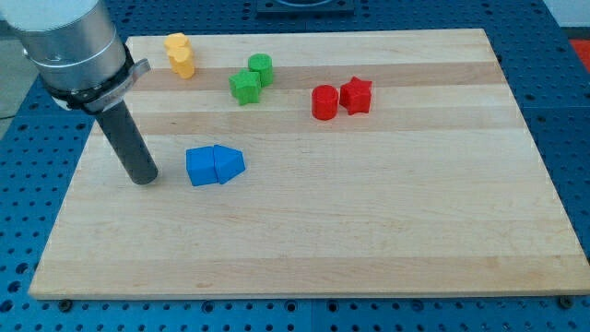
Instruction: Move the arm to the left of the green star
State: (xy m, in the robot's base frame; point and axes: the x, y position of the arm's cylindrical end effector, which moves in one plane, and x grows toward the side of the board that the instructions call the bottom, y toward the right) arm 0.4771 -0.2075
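Rod first: my tip (pixel 145 179) rests on the pale wooden board (pixel 369 240) at the view's left; it stands just to the left of the blue square block (pixel 200 166), with a narrow gap between them as far as I can judge; there are no fingers on this rig, only the plain dark rod, and it holds nothing; the grey metal body of the arm (pixel 74 46) above it is cut off by the view's top and left edges. The blue square block touches a blue pointed block (pixel 230 163) on its right; the exact shape of that second piece is hard to make out. The green star block (pixel 244 87) lies toward the view's top, up and to the right of my tip and well apart from it; a green cylinder (pixel 261 68) touches it at its upper right. A yellow block (pixel 180 54) sits near the board's top edge, left of the green pair; its shape I cannot tell, and it may be two pieces pressed together. A red cylinder (pixel 324 102) and a red star-like block (pixel 356 95) sit touching, right of the green pair.
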